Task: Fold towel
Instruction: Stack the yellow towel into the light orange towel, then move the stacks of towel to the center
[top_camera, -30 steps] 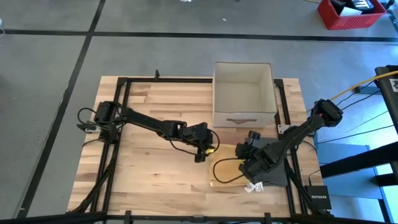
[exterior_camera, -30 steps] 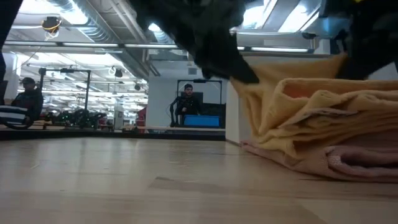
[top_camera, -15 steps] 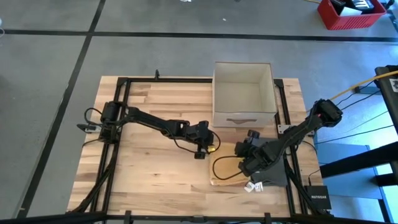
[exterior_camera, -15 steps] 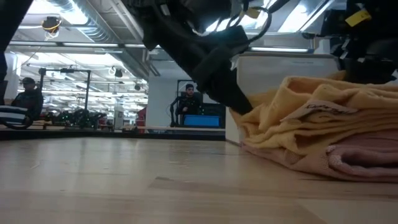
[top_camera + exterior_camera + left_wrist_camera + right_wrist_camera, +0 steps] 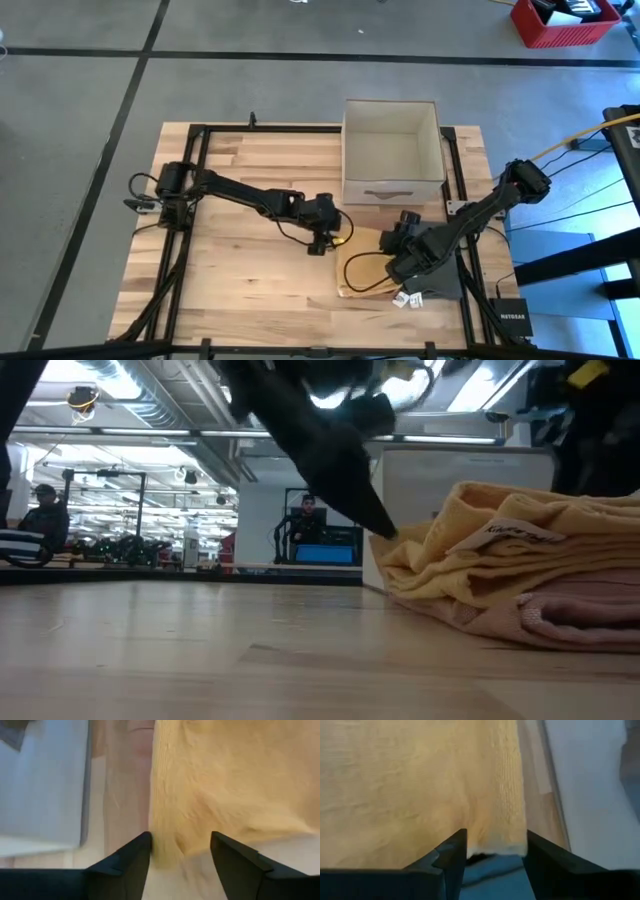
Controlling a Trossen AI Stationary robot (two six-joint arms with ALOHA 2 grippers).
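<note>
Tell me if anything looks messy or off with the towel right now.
The yellow towel is bunched in uneven, rumpled layers near the table's right front, on a pink cloth, not a flat fold. Both the left gripper and the right gripper are open at its edges.

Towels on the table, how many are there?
3, near the white box: a yellow towel on top, a pink towel under it, peeking out at the bottom, and a dark grey one beside them. More could be hidden inside the pile.
</note>
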